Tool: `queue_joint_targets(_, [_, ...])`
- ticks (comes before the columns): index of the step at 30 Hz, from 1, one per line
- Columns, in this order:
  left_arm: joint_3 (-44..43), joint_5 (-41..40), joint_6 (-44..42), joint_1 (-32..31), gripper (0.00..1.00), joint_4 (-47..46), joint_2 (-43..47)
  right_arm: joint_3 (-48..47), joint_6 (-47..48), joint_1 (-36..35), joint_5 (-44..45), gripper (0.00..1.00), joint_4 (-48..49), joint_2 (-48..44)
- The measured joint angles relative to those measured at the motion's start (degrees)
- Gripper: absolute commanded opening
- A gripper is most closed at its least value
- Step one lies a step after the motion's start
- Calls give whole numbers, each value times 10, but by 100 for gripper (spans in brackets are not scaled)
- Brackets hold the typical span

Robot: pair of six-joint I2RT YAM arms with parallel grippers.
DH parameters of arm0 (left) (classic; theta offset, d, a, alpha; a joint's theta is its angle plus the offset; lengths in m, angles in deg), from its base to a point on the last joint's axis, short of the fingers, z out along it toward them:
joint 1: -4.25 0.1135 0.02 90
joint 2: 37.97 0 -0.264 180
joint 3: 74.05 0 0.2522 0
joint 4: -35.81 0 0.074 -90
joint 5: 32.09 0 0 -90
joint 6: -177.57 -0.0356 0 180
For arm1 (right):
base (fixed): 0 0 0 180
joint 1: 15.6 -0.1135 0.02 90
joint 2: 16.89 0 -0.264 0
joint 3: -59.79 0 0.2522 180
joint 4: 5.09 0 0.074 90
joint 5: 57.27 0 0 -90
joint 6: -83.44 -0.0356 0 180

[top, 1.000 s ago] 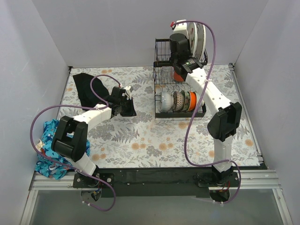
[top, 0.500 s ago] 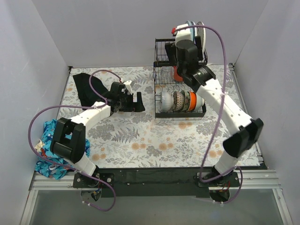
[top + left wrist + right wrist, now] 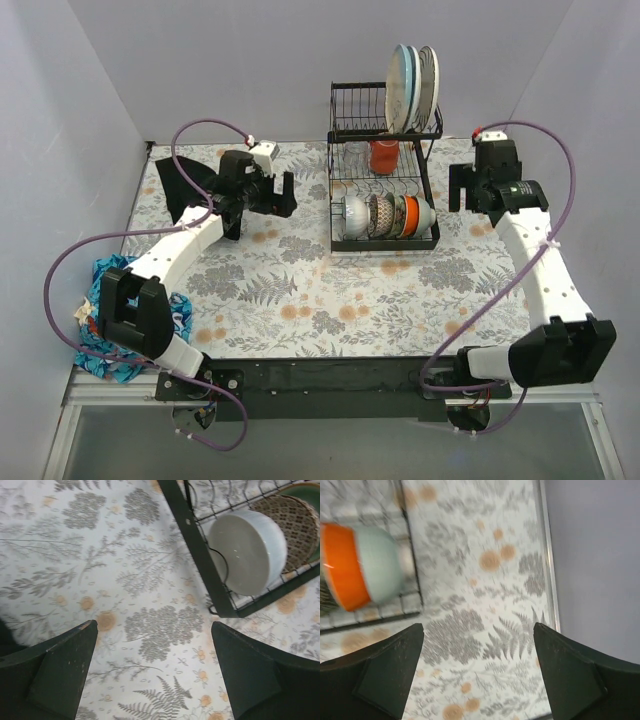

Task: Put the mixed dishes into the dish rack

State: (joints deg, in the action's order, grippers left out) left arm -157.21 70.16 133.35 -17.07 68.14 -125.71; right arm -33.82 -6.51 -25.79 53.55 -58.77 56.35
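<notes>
The black wire dish rack (image 3: pixel 343 170) stands at the back of the table. Several large plates (image 3: pixel 415 85) stand upright on its top. An orange mug (image 3: pixel 384 157) sits below the upper shelf, and several bowls (image 3: pixel 385 215) stand on edge in the lower tray. My left gripper (image 3: pixel 272 195) hangs open and empty left of the rack. In the left wrist view it (image 3: pixel 152 626) is over bare cloth, near a white bowl (image 3: pixel 247 550) at the rack's corner (image 3: pixel 200 555). My right gripper (image 3: pixel 466 190) is open and empty right of the rack. The right wrist view shows it (image 3: pixel 479 626) beside an orange, pale-green bowl (image 3: pixel 360 572).
A black cloth (image 3: pixel 180 190) lies at the back left, behind the left gripper. A blue patterned cloth (image 3: pixel 105 320) is bunched at the table's left edge. The table's right rail (image 3: pixel 547 555) and the side wall (image 3: pixel 600 555) stand close to the right gripper.
Both grippers have opened. The right arm has drawn back from the rack's upper shelf and swung out to its right. The left gripper has moved toward the back of the table.
</notes>
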Motion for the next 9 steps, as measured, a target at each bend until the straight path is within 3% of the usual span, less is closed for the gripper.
queue_joint_targets(4, [-23,-37,-77,21,98,21,7,64,-1,57,12,98,-50,41])
queue_joint_targets(9, [-39,-105,-188,31,98,19,17,158,6,99,19,98,-71,10])
